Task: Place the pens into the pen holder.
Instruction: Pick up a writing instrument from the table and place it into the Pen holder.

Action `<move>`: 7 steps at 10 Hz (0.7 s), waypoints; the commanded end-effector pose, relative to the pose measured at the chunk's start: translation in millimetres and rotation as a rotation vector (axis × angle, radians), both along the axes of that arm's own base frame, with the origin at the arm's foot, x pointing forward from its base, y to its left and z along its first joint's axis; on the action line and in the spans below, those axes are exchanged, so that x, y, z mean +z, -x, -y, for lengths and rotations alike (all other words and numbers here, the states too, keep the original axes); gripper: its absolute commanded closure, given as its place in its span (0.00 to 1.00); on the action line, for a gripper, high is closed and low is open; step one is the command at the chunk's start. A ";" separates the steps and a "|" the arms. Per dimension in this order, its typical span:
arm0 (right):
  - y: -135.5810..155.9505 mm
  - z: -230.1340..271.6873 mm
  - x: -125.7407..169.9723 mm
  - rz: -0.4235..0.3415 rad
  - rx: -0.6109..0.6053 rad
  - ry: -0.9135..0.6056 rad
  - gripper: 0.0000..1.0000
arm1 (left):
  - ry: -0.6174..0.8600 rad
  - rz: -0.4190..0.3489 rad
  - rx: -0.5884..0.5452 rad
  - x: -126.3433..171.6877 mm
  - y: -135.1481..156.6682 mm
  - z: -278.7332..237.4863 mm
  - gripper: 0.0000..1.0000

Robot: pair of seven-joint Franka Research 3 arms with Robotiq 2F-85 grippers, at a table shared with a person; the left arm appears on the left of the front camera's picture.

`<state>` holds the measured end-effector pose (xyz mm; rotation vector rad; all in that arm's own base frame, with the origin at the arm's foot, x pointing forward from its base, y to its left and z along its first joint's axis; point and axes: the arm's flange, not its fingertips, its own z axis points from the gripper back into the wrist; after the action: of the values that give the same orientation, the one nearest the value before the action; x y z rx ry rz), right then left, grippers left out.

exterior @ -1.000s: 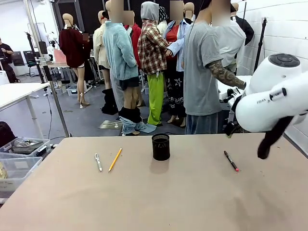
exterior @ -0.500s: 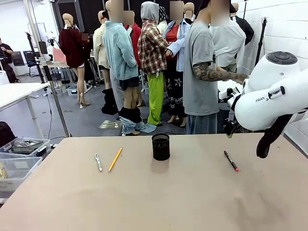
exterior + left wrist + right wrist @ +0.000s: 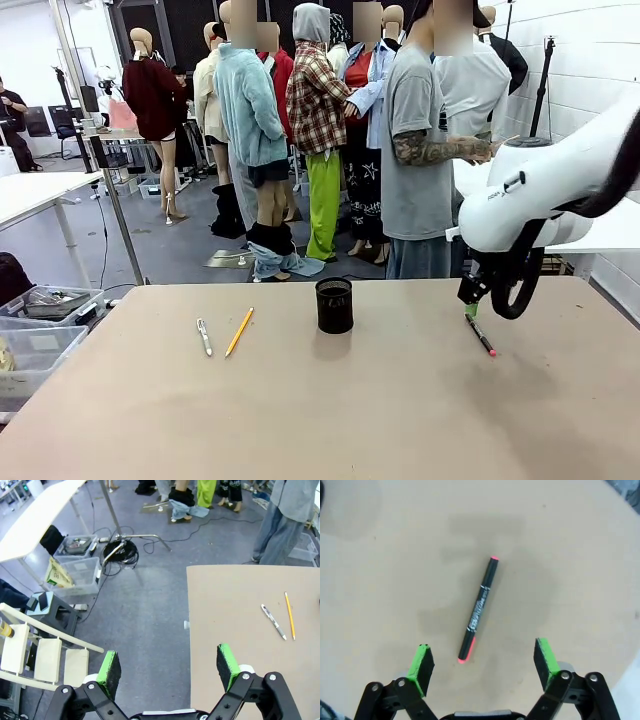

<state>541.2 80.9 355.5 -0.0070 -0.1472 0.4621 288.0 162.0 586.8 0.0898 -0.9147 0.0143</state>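
The table (image 3: 300,430) carries everything. My right arm (image 3: 530,190) reaches over its far right part, and the holder (image 3: 334,305) stands upright near the middle. To the holder's left lie the pencil (image 3: 239,331) and the silver pen (image 3: 204,337), side by side and apart. The dark pen (image 3: 481,336) lies flat well right of the holder, just below my right gripper (image 3: 483,661).

My worry is the grasp point. In the right wrist view only the pen's near red end sits between the pads (image 3: 422,662), a little off centre, and most of its length runs ahead. If I close here I expect to pinch just the tip, so the pen could swing, slip out or roll off across the bare top. A dangling pen might then clip the holder's rim.

The right arm bends over with the wrist pointing down. The gripper hovers clear of the pen with its jaws wide. My left gripper (image 3: 168,667) hangs beyond the table's left edge over the floor, also spread wide and holding nothing.
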 end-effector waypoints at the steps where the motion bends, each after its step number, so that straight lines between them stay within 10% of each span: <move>1: -11.7 4.1 -4.7 -0.056 -0.015 -0.011 0.00 | 0.010 0.013 0.013 0.7 -2.0 0.3 0.00; 7: -26.2 -17.1 -49.0 -0.112 -0.050 0.089 0.00 | 0.010 0.013 0.013 0.7 -2.0 0.3 0.00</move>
<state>561.6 89.8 307.7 -0.0354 -0.0311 0.4341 288.0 162.0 586.8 0.0898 -0.9149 0.0143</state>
